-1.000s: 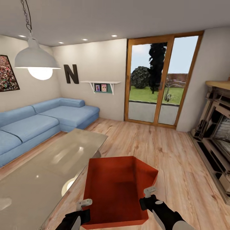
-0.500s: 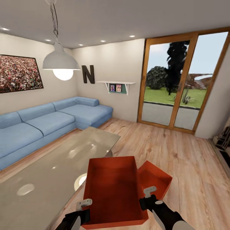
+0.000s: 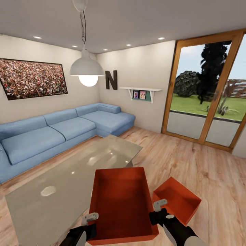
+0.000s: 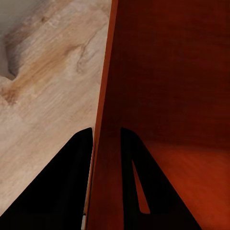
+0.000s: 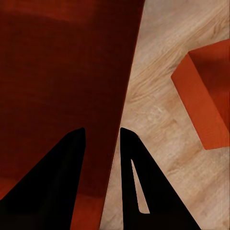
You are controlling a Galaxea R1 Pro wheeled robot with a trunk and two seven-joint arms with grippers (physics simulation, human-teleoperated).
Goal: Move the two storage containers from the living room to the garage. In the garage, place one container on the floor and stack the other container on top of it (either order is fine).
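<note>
Carrying one bin (image 3: 121, 201) through the living room, low in front of the trunk, above the wood floor (image 3: 191, 164). Left gripper (image 3: 89, 218) pinching the bin's left wall, one finger outside and one inside, as seen in the left wrist view (image 4: 106, 139). Right gripper (image 3: 160, 205) pinching the right wall the same way, fingers straddling the thin edge (image 5: 101, 139). Bin sitting level between the two arms, open top up, nothing inside.

Second bin (image 3: 177, 200) resting on the floor just beside the right gripper, turned at an angle, apparently apart from the held one; also showing in the right wrist view (image 5: 206, 96). Glass table (image 3: 68, 184) lying close on the left side, its near edge just beside the held bin. Sofa (image 3: 51, 130) standing beyond it along the wall, glass doors (image 3: 205, 92) on the far right.

Judging the step: hauling the first bin out, with the garage not in sight. Next calling for steering the base clear of the table corner and the floor bin while keeping both pinches firm and level.
</note>
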